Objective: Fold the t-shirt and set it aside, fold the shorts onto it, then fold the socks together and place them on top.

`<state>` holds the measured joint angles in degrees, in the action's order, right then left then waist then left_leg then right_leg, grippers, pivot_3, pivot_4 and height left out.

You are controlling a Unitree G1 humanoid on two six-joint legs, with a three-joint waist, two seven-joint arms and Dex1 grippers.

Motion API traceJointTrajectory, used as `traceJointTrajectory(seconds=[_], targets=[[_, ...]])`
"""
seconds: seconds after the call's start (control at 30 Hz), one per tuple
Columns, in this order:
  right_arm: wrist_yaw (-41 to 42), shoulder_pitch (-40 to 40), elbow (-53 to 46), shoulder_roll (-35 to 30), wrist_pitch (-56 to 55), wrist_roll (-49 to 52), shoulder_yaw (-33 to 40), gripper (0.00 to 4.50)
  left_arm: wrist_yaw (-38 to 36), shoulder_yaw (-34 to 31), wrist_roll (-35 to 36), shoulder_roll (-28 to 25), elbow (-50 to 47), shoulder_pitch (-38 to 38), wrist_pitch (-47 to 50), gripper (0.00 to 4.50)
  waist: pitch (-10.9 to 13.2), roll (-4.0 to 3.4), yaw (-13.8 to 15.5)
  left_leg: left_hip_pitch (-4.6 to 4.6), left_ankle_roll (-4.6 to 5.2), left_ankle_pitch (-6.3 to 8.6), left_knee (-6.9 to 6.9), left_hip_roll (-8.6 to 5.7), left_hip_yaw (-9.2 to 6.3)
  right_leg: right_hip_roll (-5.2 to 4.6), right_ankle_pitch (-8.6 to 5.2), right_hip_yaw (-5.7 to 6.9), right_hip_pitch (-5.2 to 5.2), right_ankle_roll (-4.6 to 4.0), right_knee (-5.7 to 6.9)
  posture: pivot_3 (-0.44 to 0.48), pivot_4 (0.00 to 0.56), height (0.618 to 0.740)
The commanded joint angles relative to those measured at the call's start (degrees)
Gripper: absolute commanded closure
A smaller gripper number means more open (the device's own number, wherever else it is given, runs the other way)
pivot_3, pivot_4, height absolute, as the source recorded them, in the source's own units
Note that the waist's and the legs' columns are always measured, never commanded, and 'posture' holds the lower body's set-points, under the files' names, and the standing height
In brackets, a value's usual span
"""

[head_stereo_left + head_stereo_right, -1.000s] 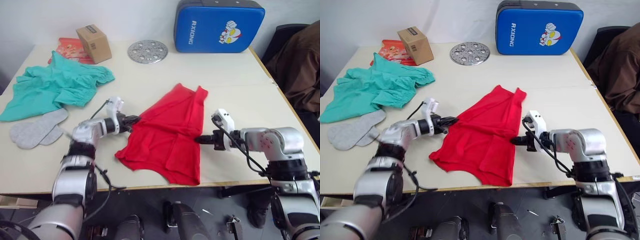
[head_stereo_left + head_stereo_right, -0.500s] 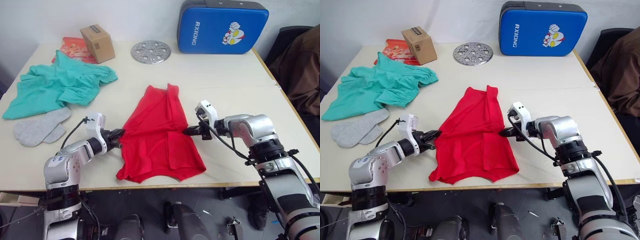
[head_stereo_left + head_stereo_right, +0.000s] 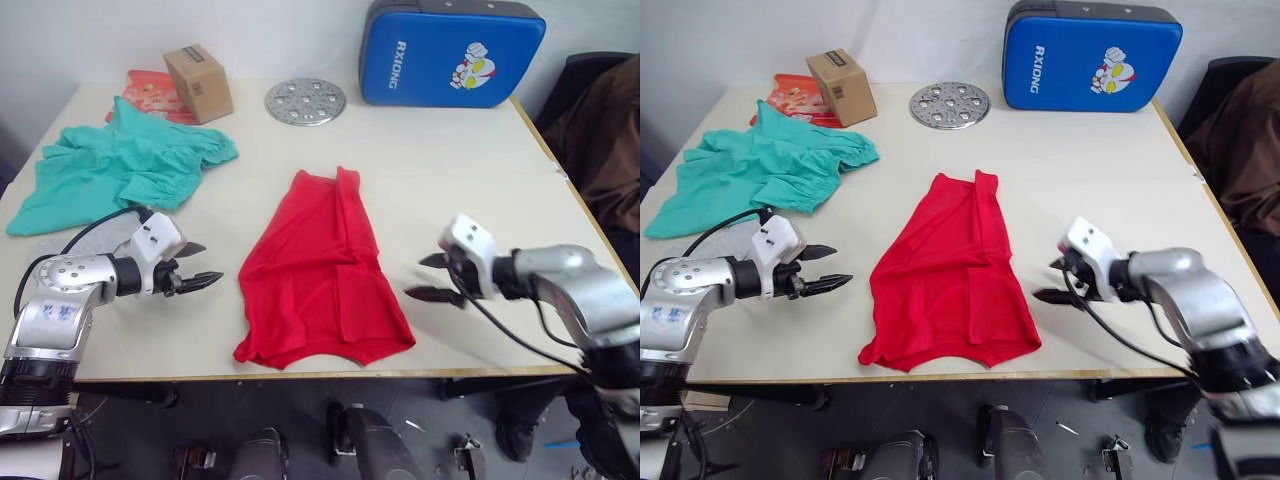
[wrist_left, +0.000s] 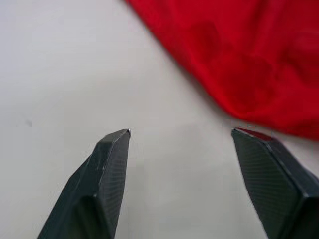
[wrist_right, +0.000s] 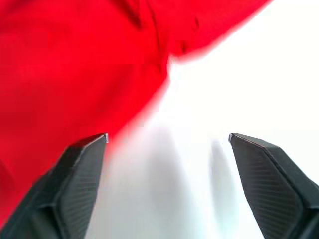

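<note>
We have let go of the one t-shirt at the worktop's near edge; left gripper and right gripper have drawn back, jaws apart; one shorts.

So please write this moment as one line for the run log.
t-shirt: flat on table, free | left gripper: open, beside it | right gripper: open, beside it | shorts, socks: unfolded
</note>
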<state>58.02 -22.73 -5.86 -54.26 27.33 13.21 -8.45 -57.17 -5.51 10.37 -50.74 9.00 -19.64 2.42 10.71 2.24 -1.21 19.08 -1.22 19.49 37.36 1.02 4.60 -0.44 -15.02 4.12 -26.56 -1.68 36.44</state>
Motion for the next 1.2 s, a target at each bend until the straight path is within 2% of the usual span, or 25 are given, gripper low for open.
traceJointTrajectory(seconds=[0.03, 0.1, 0.2, 0.3, 0.4, 0.47, 0.57, 0.7, 0.77, 1.03, 1.07, 1.13, 1.2], targets=[[0.64, 3.77, 1.33, -2.68, -30.69, -9.88, -0.35, 0.73, -3.73, 2.52, -5.52, -1.5, 5.37, 1.07, -24.87, 1.28, 0.02, -0.02, -0.18, 0.0, 0.01, 0.01, 0.01, 0.0, 0.05, 0.0, 0.01, -0.03, 0.01, 0.01, 0.0, 0.0, 0.15, 0.74], [0.6, 5.31, 4.27, -2.91, -43.37, -13.3, -0.97, 0.73, -6.04, 4.73, -6.8, -1.38, 8.01, 1.08, -33.93, 1.28, 0.02, -0.02, -0.32, 0.05, 0.04, 0.02, 0.01, 0.0, 0.15, 0.01, 0.03, -0.09, 0.05, 0.06, 0.0, 0.0, 0.15, 0.74], [-0.69, 6.01, 9.45, -1.89, -56.51, -17.05, -1.77, 0.73, -6.73, 8.45, -9.24, -0.4, 11.97, -0.79, -45.41, 1.28, 0.02, -0.02, -0.33, 0.07, 0.03, 0.02, -0.07, 0.03, 0.31, 0.06, 0.02, -0.2, 0.11, 0.08, 0.0, 0.0, 0.15, 0.74], [-2.79, 5.42, 12.75, 0.16, -62.85, -19.29, -2.84, 0.73, -7.43, 12.27, -10.73, 1.32, 14.96, -3.19, -52.38, 1.28, -0.02, 0.05, -0.18, 0.0, 0.03, 0.02, -0.07, 0.04, 0.37, 0.07, 0.03, -0.23, 0.14, 0.08, 0.01, 0.0, 0.15, 0.74], [-4.24, 4.85, 14.29, 2.11, -65.75, -21.8, -4.19, 0.73, -7.87, 15.6, -11.91, 2.78, 17.42, -4.9, -57.06, 1.28, -0.1, 0.13, -0.26, -0.1, 0.09, 0.05, -0.04, 0.04, 0.41, 0.07, 0.06, -0.29, 0.27, 0.12, -0.01, 0.0, 0.15, 0.74], [-4.96, 4.85, 14.55, 3.63, -65.67, -22.76, -4.94, 0.73, -8.58, 17.07, -11.15, 3.5, 18.56, -5.6, -57.23, 1.28, -0.11, 0.14, -0.34, -0.25, 0.1, 0.06, -0.08, 0.04, 0.46, 0.08, 0.06, -0.34, 0.41, 0.13, -0.02, 0.0, 0.15, 0.74], [-4.97, 4.2, 13.66, 5.65, -64.33, -23.18, -5.8, 0.73, -9.58, 18.59, -10.07, 4.29, 20.2, -6.76, -56.78, 1.28, -0.23, 0.13, -0.38, -0.96, 0.32, 0.41, -0.25, 0.26, 0.46, 0.33, -0.09, -0.35, 1.19, 0.38, -0.43, 0.0, 0.15, 0.74], [-4.56, 2.48, 12.63, 7.52, -62.32, -22.97, -6.48, 0.73, -10.54, 20.14, -9.05, 5.51, 21.0, -7.57, -56.67, 1.28, -0.49, 0.11, -0.29, -0.99, 0.28, 0.43, -0.23, 0.39, 0.54, 0.45, -0.09, -0.41, 1.2, 0.39, -0.41, 0.0, 0.15, 0.74], [-3.9, 1.99, 11.54, 8.39, -60.61, -21.89, -6.77, 0.7, -11.48, 20.85, -7.22, 6.73, 20.38, -7.76, -55.39, 1.67, -0.52, 0.09, -0.21, -1.0, 0.25, 0.42, -0.21, 0.4, 0.56, 0.45, 0.0, -0.42, 1.2, 0.23, -0.39, 0.0, 0.15, 0.74], [0.27, 3.67, 7.29, 8.03, -54.24, -16.63, -6.69, 3.36, -13.33, 21.02, -4.56, 8.67, 18.1, -7.65, -48.36, 4.14, -0.52, 0.09, 0.25, -0.96, 0.23, 0.42, -0.12, 0.4, 0.6, 0.45, 0.04, -0.46, 1.17, 0.15, -0.38, 0.0, 0.15, 0.74], [1.09, 4.04, 6.48, 7.9, -52.53, -15.28, -6.38, 3.81, -13.59, 20.85, -4.08, 8.82, 17.3, -7.49, -46.85, 4.5, -0.52, 0.09, 0.45, -0.95, 0.23, 0.43, -0.09, 0.39, 0.6, 0.45, 0.04, -0.47, 1.17, 0.15, -0.37, 0.0, 0.15, 0.74], [3.31, 5.19, 4.07, 7.11, -47.83, -11.74, -5.57, 4.48, -14.46, 20.41, -1.96, 8.9, 14.14, -6.73, -41.55, 4.5, -0.51, 0.08, 0.84, -0.95, 0.24, 0.43, -0.07, 0.39, 0.6, 0.45, 0.05, -0.47, 1.15, 0.14, -0.37, 0.0, 0.15, 0.74], [5.26, 6.72, 0.08, 6.22, -39.76, -6.51, -4.09, 4.48, -15.86, 20.02, 0.62, 8.21, 9.5, -5.56, -34.57, 4.5, -0.51, 0.08, 1.04, -0.94, 0.22, 0.44, -0.08, 0.4, 0.61, 0.45, 0.04, -0.48, 1.14, 0.14, -0.37, 0.0, 0.15, 0.74]])
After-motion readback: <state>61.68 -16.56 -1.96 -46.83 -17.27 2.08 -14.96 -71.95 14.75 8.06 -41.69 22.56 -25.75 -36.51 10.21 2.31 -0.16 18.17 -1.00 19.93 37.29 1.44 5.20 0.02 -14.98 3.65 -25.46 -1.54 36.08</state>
